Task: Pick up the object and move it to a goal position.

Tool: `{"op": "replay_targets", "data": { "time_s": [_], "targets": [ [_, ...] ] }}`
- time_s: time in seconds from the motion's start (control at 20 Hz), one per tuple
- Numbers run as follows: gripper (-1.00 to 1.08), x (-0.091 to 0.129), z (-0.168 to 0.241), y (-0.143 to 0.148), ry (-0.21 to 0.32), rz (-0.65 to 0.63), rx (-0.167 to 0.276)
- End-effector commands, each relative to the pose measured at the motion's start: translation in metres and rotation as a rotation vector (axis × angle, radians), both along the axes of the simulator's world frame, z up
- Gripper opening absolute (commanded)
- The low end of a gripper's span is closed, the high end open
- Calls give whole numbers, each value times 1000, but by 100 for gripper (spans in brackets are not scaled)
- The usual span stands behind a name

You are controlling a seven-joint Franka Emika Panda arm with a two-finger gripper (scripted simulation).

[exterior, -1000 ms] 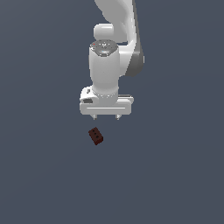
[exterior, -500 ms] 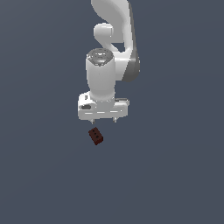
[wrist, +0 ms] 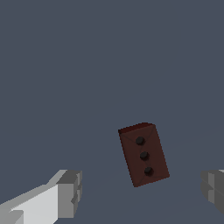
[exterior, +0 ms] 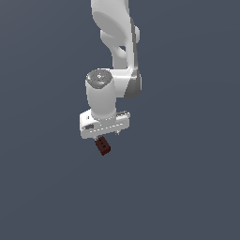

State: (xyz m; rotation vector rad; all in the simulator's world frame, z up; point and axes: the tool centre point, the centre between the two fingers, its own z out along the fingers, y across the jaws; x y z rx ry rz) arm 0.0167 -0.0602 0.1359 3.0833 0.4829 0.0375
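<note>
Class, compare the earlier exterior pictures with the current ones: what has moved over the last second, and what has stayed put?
The gripper has descended toward the exterior view's left, now just above the block. Its fingers are open either side, nothing grasped. The block has not moved.

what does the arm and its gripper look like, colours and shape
The arm is glossy white with rounded, tubular links and grey joint shading. The gripper has a flat white rectangular body; its blocky fingers are white with grey tips. No cables or markings show.
</note>
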Motion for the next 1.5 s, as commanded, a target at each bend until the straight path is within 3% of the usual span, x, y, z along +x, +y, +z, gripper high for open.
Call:
{"op": "replay_targets", "data": {
  "time_s": [0.0, 0.65, 1.15, 1.45],
  "targets": [
    [100, 0, -13, -7, 7, 58, 1],
    [100, -3, -54, -27, 27, 245, 11],
    [100, -3, -62, -30, 29, 262, 13],
    [100, -4, -89, -29, 29, 265, 13]
  ]
}}
